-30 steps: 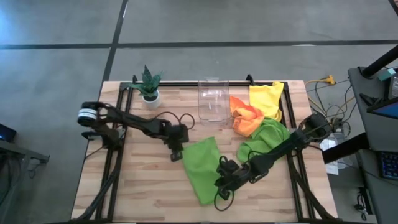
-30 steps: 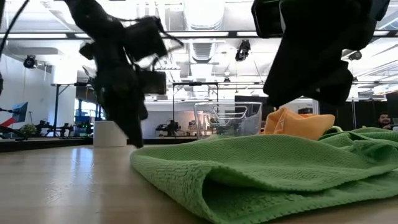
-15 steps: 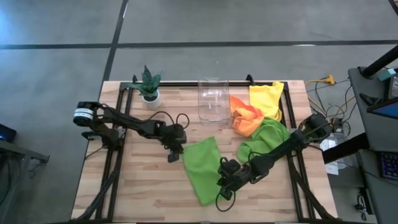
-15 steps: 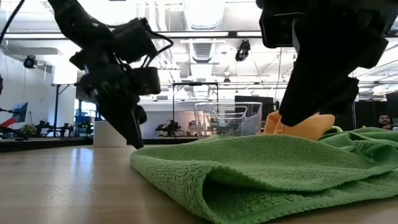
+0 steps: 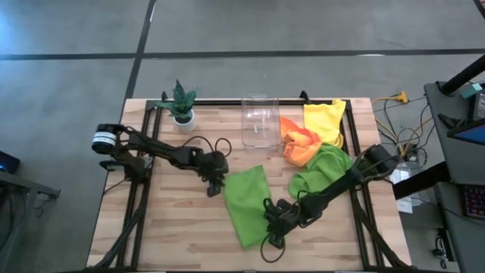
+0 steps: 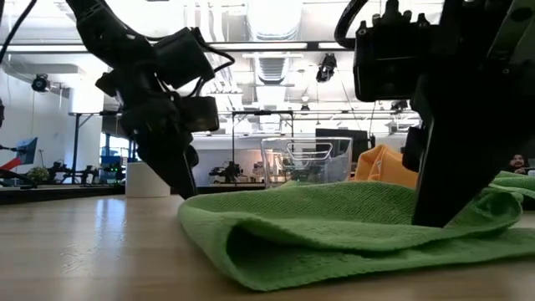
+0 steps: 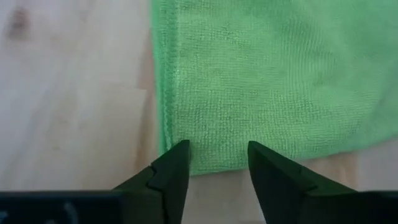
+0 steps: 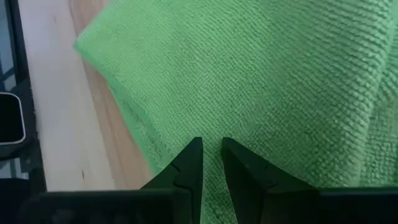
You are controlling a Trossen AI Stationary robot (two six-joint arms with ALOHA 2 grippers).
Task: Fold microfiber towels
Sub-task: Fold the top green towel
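Lime towel [image 5: 244, 205] spread flat — left end effector [image 7: 214, 163] parted at corner, right end effector [image 8: 211, 155] nearly closed, empty

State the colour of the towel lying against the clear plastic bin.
Orange: the crumpled microfiber towel beside the clear plastic bin, clearest in the high view.

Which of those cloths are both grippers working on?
The lime green microfiber towel spread flat mid-table; the other green, orange and yellow ones lie bunched near the clear bin.

The right arm [image 6: 451, 109] blocks part of the orange towel [image 6: 383, 165]; the green towel [image 6: 351, 226] runs off frame right.
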